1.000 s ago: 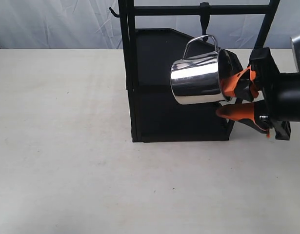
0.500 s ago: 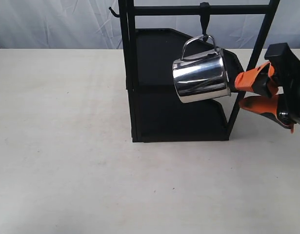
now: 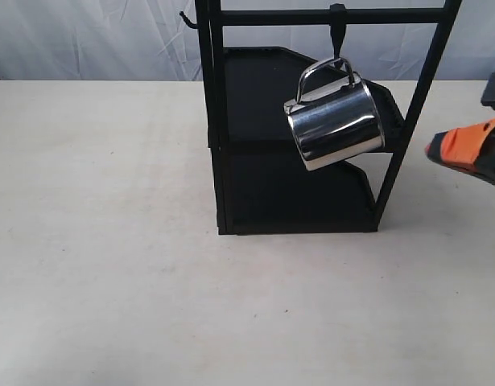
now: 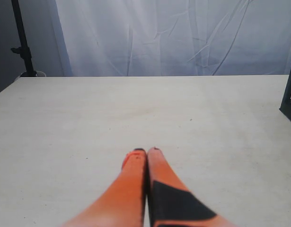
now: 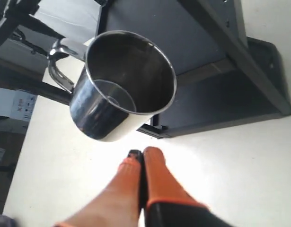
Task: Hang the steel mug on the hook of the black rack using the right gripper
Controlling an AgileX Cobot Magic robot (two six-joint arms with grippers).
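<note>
Mug (image 3: 337, 122) hangs tilted by its handle on hook (image 3: 337, 32) under the rack (image 3: 215, 121) crossbar. Right gripper (image 5: 138, 156) pinched together, empty, well right. Risk: tilted mug may swing and slip off.

A pale, off-white desk (image 3: 110, 241) filled most of the exterior view, its matte surface faintly speckled. Along its far edge hung a wrinkled white curtain (image 3: 94, 36), softly and evenly lit. In the left wrist view a dark stand pole (image 4: 21, 38) stood beyond one far corner.
</note>
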